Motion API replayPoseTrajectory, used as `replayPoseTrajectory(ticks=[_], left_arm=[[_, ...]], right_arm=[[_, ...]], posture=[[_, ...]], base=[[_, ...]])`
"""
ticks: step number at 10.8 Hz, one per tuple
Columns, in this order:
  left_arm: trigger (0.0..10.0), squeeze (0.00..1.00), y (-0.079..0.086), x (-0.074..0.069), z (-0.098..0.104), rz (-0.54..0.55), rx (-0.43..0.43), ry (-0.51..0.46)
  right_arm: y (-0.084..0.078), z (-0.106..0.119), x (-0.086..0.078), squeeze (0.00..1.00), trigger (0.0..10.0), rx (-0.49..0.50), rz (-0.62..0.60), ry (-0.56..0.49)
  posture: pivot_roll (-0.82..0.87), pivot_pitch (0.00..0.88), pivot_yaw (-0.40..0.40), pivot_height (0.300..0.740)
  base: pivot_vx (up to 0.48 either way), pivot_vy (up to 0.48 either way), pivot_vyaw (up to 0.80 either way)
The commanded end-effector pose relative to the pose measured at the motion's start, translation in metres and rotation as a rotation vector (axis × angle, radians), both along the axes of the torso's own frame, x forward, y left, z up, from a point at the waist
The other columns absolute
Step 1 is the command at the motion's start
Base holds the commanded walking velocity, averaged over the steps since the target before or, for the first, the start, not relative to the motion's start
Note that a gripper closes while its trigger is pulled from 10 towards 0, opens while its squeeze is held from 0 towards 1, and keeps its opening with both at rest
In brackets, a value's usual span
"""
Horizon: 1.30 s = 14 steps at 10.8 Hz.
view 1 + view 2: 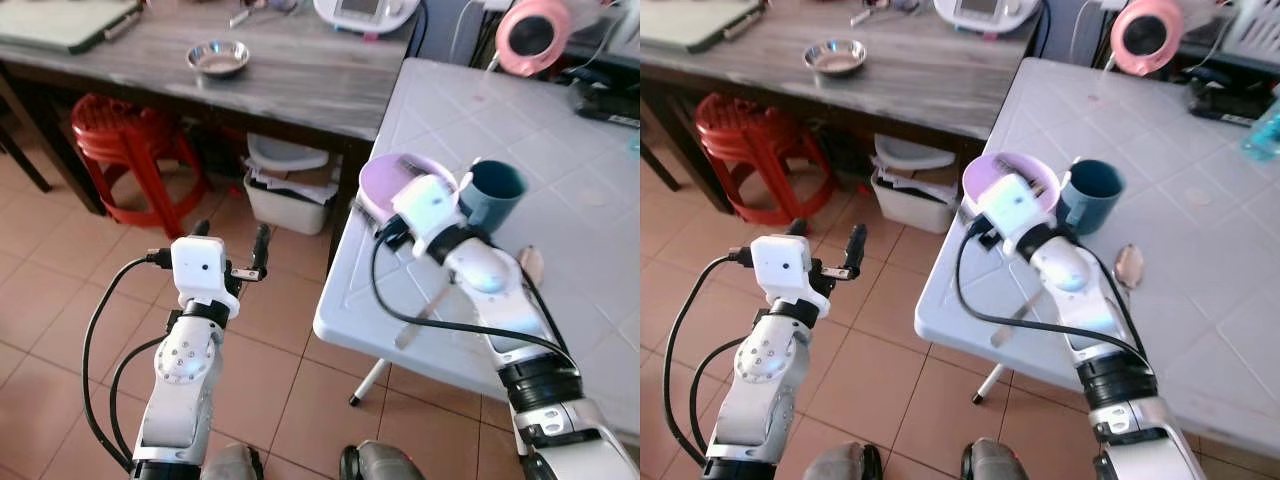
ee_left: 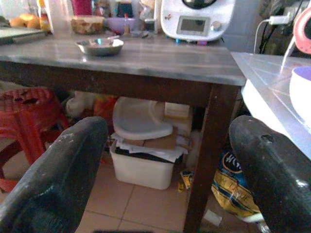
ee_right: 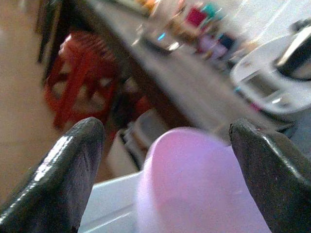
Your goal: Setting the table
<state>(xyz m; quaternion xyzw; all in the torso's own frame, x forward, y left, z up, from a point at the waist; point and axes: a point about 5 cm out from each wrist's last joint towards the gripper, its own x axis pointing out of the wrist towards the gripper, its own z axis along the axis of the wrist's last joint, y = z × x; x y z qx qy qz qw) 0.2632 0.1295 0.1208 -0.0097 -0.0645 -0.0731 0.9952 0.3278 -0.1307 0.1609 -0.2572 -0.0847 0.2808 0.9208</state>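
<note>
The purple bowl [image 1: 1008, 176] sat at the white table's [image 1: 1200, 300] near corner, just ahead of the right gripper [image 3: 165, 160], whose fingers stood spread to either side of it, likely lined up to grasp. A teal mug [image 1: 1090, 195] stood beside the bowl. The left gripper [image 1: 232, 250] hung unclenched and empty over the floor.

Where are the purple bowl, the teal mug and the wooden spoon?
purple bowl [image 1: 1032, 170]: right eye view, inner far rim.
teal mug [image 1: 497, 185]: left eye view, rim and upper wall.
wooden spoon [image 1: 1128, 264]: right eye view, its bowl end.
</note>
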Motion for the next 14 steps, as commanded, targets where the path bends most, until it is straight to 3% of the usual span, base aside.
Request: replayPoseTrajectory(ticks=[1, 5, 6, 7, 14], left_arm=[[10.0, 0.0, -0.002, -0.002, -0.001, -0.011, -0.006, 0.01], [10.0, 0.0, -0.004, -0.001, -0.002, -0.029, -0.009, 0.024], [10.0, 0.0, -0.006, -0.001, -0.003, -0.046, -0.017, 0.029], [10.0, 0.0, -0.009, -0.001, -0.004, -0.065, -0.014, 0.037], [10.0, 0.0, -0.011, -0.003, -0.01, -0.089, -0.009, 0.082]], right_arm=[[-0.002, -0.004, 0.003, 0.0, 10.0, -0.032, 0.005, 0.045], [-0.011, -0.017, 0.003, 0.0, 10.0, -0.148, -0.033, 0.167], [-0.015, -0.017, 0.005, 0.0, 8.3, -0.172, -0.052, 0.187], [-0.02, -0.016, 0.007, 0.0, 0.0, -0.179, -0.078, 0.215], [-0.037, -0.015, 0.012, 0.0, 0.0, -0.388, -0.001, 0.377]], posture=[[-0.05, 0.122, -0.014, 0.74], [-0.05, 0.122, -0.014, 0.74], [-0.05, 0.122, -0.014, 0.74], [-0.05, 0.12, -0.016, 0.74], [-0.05, 0.117, -0.024, 0.74]], base=[[0.0, 0.0, 0.0], [0.0, 0.0, 0.0], [0.0, 0.0, 0.0], [0.0, 0.0, 0.0], [0.0, 0.0, 0.0]])
